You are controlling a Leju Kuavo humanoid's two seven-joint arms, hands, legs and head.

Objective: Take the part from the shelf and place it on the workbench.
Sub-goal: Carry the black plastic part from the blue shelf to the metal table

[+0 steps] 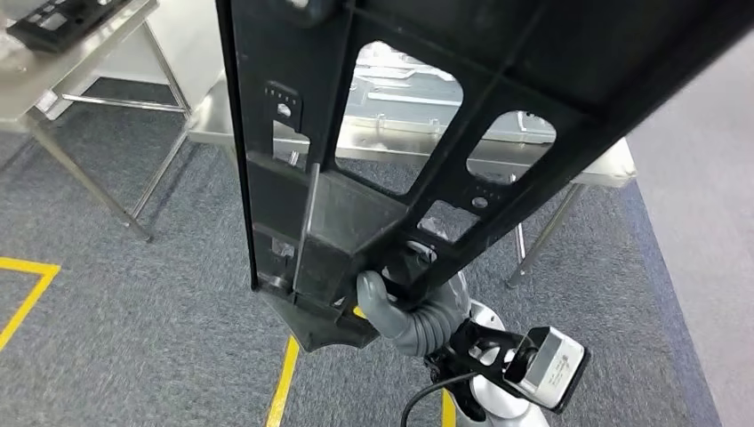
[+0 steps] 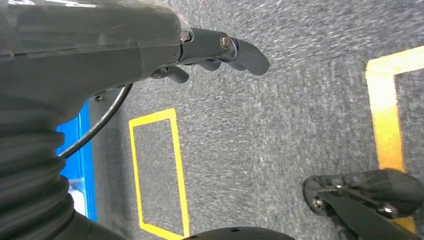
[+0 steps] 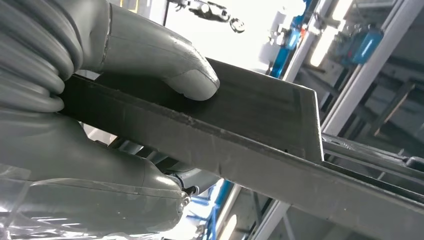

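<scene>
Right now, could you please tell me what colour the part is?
Black; the part, held by the right robot hand, shows best in the head view.

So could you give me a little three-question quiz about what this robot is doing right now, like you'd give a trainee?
1. True or false: the right hand grips the black frame part.
2. Which is in the left hand? A) a second part B) nothing, it hangs over grey carpet C) a cable
3. Fill in: seen through the part's openings, ahead of the robot stands a metal ____.

Key:
1. True; in the right wrist view its thumb presses on the part's flat edge.
2. B.
3. Table (the workbench); the part is not yet set on it.
</scene>
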